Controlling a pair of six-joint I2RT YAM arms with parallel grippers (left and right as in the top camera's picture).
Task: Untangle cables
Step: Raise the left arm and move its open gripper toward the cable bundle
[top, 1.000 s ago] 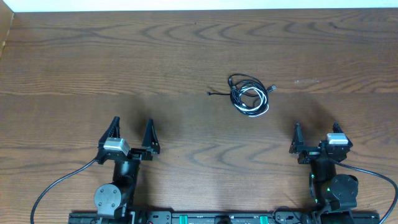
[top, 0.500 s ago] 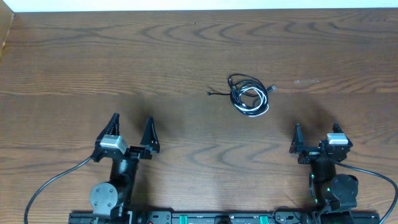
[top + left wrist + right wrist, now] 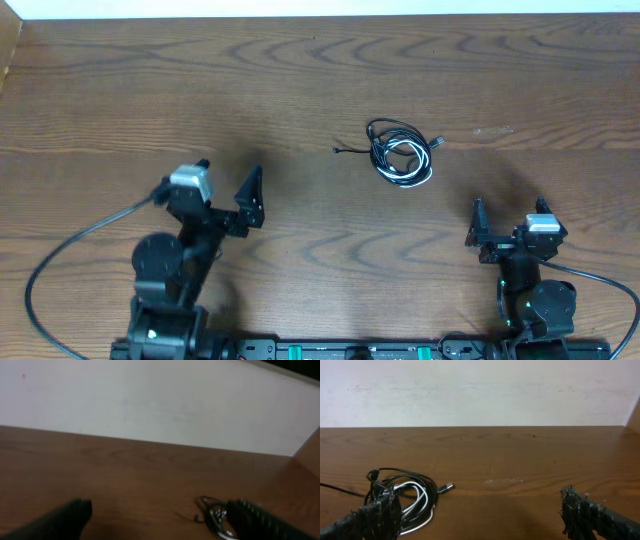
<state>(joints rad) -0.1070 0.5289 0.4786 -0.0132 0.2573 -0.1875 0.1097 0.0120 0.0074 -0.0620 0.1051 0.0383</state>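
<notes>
The cables lie in a small looped bundle of thin black cords and one white cord, right of the table's middle. A plug end sticks out to the right. My left gripper stands open and empty, well to the left of the bundle and angled toward it. In the left wrist view the cables show blurred beside the right finger. My right gripper is open and empty near the front edge, below and right of the bundle. Its wrist view shows the cables just beyond the left finger.
Brown wooden table with a white wall along its far edge. Thick black wires run from the arm bases at the left and the right. The table's left edge shows at the top left.
My left arm has swung forward and turned to the right, toward the bundle, still open. The right arm and the cables have not moved.
</notes>
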